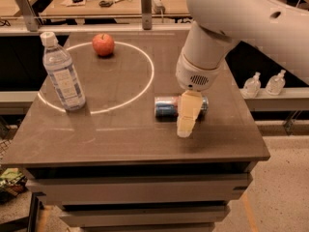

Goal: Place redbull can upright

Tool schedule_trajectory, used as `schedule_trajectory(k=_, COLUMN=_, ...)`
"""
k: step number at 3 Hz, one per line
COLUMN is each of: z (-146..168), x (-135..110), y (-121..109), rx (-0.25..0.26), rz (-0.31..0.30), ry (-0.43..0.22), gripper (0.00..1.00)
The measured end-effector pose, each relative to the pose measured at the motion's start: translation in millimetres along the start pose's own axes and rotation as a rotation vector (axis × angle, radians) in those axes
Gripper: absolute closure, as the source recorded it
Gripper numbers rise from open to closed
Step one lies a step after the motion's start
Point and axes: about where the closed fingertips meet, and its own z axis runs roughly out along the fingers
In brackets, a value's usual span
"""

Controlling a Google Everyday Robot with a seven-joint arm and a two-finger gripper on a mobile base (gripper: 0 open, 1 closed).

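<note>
The redbull can [167, 108] lies on its side on the grey table [120, 139], right of the middle, blue and silver with a red mark. My gripper [185, 128] hangs from the white arm directly over and in front of the can's right half, its cream finger [187, 115] covering part of the can. The can's right end shows just past the finger.
A clear water bottle [63, 74] with a white cap stands upright at the left. A red apple [103, 44] sits at the back inside a white ring painted on the table. Two small bottles [263, 83] stand on a ledge at the right.
</note>
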Motion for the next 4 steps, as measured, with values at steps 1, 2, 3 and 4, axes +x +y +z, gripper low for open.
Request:
schedule_trajectory(k=1, z=9.3, x=-0.4, y=-3.2, rx=-0.007, rz=-0.004, ry=0.02, gripper=0.0)
schedule_trajectory(k=2, z=18.2, x=4.4, y=-6.1, rx=-0.019, rz=0.012, ry=0.033, gripper=0.0)
schedule_trajectory(k=3, z=24.9, x=6.9, y=-8.8, rx=-0.028, rz=0.011, ry=0.042, gripper=0.18)
schedule_trajectory(k=4, z=28.4, x=7.2, y=-9.4, rx=-0.041, rz=-0.007, ry=0.047, gripper=0.41)
